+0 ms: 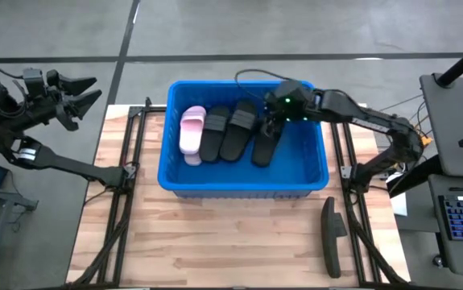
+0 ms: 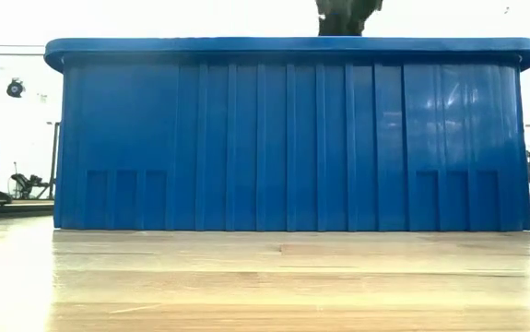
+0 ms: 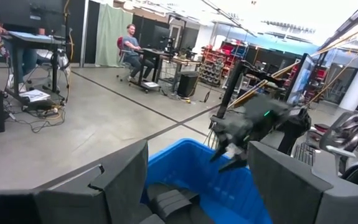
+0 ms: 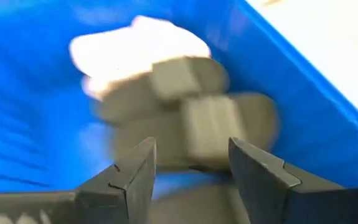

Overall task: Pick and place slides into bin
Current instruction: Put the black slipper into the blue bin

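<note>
Right gripper (image 1: 270, 122) hangs inside the bin (image 1: 312, 181), fingers spread and empty, above the black slide (image 1: 265, 145) nearest it; left gripper (image 1: 86, 90) waits open beyond the bin's corner.

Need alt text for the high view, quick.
Overhead: the right pincer, open, hangs inside the blue bin over a row of two pink slides and three black slides. One black slide lies on the wooden table.

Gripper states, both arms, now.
Left gripper: open, empty, parked off the table's left edge.
Right gripper: open, empty, over the black slides in the bin.
</note>
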Tool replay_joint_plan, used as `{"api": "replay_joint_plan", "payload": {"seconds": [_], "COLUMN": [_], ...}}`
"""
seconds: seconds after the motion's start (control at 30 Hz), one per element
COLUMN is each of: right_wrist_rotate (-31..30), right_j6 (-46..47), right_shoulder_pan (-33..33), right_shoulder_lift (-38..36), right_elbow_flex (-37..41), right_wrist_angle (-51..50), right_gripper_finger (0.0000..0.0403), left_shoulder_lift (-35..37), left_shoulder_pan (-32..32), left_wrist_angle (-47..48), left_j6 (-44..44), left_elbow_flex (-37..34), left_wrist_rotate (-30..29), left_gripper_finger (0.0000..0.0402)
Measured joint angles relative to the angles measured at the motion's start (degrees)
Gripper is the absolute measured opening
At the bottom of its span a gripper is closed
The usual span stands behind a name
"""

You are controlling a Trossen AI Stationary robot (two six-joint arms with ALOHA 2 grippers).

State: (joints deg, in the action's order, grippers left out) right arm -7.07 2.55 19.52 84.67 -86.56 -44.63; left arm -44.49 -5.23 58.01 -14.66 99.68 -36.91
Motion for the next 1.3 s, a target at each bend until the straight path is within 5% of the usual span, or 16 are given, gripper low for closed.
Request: {"api": "replay_joint_plan", "payload": {"seconds": [0.33, 0.63, 1.0, 1.3], "right_wrist_rotate": [10.2, 10.5, 10.6, 14.9], "right_j6": [23.1, 58.8, 100.6, 112.1], "right_shoulder_pan": [-14.8, -34.2, -56.4, -68.5], "right_shoulder_lift": [-1.4, -1.4, 1.6, 9.6], "right_elbow_flex": [-16.1, -15.6, -8.5, -5.1], "right_wrist_angle": [-17.0, -44.2, -45.1, -45.1], "right_gripper_finger": [0.017, 0.0141, 0.0095, 0.0057], "left_shoulder_lift": [0.4, 0.3, 0.8, 0.8], "left_shoulder_pan": [0.0, 0.0, 0.0, 0.0], "left_wrist_angle": [1.8, 1.6, 1.6, 1.6], "left_j6": [0.1, 0.0, 0.0, 0.0], "left_elbow_flex": [-2.6, -3.6, -3.6, -3.6], "left_wrist_rotate": [0.3, 0.6, 6.2, 6.8], "left_gripper_finger": [0.026, 0.026, 0.026, 0.026]}}
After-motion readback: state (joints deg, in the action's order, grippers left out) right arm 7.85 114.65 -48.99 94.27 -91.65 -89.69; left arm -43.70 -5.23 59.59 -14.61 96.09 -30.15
